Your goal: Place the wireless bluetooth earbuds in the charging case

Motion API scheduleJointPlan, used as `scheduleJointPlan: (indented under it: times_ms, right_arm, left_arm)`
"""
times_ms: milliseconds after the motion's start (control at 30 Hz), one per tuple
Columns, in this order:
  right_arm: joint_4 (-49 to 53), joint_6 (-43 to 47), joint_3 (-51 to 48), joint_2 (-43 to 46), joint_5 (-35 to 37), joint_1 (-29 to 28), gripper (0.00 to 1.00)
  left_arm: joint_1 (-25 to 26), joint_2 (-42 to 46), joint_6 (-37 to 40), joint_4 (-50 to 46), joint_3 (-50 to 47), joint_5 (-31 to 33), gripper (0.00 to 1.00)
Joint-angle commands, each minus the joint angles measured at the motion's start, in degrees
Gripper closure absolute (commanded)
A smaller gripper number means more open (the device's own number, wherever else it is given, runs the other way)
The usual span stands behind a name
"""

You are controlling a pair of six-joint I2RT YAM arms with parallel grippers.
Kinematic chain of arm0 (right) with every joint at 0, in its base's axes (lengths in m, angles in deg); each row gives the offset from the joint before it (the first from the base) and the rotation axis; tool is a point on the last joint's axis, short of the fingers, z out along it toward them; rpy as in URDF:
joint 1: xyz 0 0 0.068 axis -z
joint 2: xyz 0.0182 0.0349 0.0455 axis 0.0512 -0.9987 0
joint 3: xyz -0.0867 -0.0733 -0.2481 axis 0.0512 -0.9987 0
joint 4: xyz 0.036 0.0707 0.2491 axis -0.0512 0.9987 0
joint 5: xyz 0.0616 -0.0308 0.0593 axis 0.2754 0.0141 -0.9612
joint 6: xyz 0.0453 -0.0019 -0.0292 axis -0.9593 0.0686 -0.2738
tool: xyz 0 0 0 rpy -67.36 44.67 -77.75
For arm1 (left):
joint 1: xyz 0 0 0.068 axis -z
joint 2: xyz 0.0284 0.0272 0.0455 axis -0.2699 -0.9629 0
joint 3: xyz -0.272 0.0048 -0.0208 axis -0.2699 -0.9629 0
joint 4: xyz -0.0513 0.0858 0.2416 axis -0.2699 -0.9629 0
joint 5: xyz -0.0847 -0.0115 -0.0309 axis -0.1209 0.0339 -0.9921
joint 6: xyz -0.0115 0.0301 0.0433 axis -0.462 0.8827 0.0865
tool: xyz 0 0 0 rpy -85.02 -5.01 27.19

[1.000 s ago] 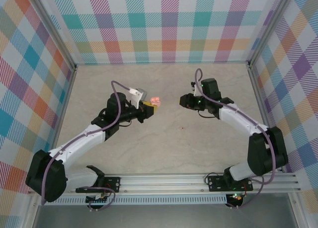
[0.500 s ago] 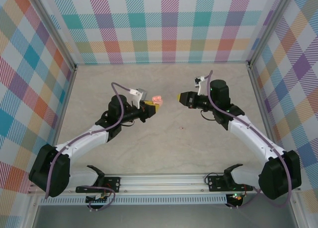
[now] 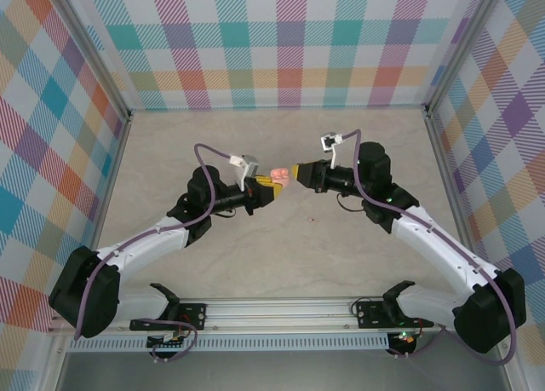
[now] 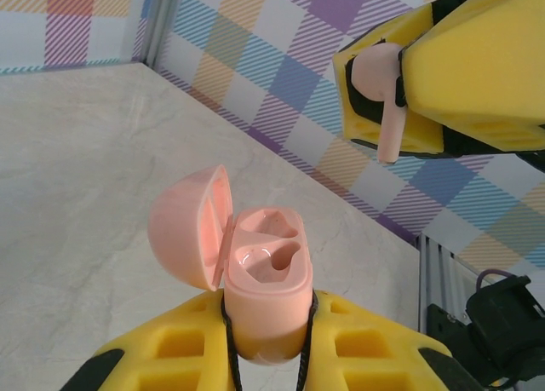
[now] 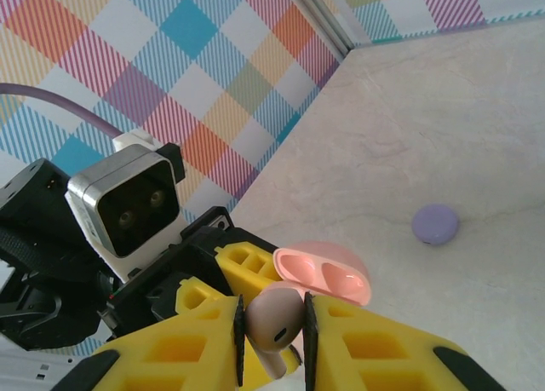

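Note:
A pale pinkish-beige earbud (image 5: pixel 274 319) is pinched between the yellow pads of my right gripper (image 5: pixel 272 324), stem pointing down. My left gripper (image 4: pixel 268 344) is shut on the body of a pink charging case (image 4: pixel 264 289). The case's lid (image 4: pixel 192 229) hangs open to the left and both sockets are bare. In the top view the right gripper (image 3: pixel 298 171) sits just right of the case (image 3: pixel 278 175), and the left gripper (image 3: pixel 269 186) holds the case above the table. From the left wrist, the earbud (image 4: pixel 383 89) hangs above and right of the case, apart from it.
A small round purple object (image 5: pixel 435 224) lies on the marble table (image 3: pixel 341 255) beyond the grippers. Plaid walls (image 3: pixel 281 42) close in the back and both sides. An aluminium rail (image 3: pixel 281 310) runs along the near edge.
My right gripper has swung left across the table with the earbud, closing the gap to the case. The left gripper has shifted slightly right and nearer with the open case.

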Motion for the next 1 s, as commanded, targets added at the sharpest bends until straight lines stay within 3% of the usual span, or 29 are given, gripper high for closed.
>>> scheduleJointPlan:
  times_ms: [0, 967]
  right_arm:
    - [-1.00, 2.50, 2.01, 1.17, 0.50, -0.97, 0.75]
    - [2.16, 7.55, 4.33, -0.06, 7.16, -5.67, 0.75]
  left_arm:
    - [0.95, 1.20, 0.30, 1.56, 2.33, -2.70, 0.91]
    - [2.11, 1.10, -1.25, -1.26, 5.56, -5.63, 0.91]
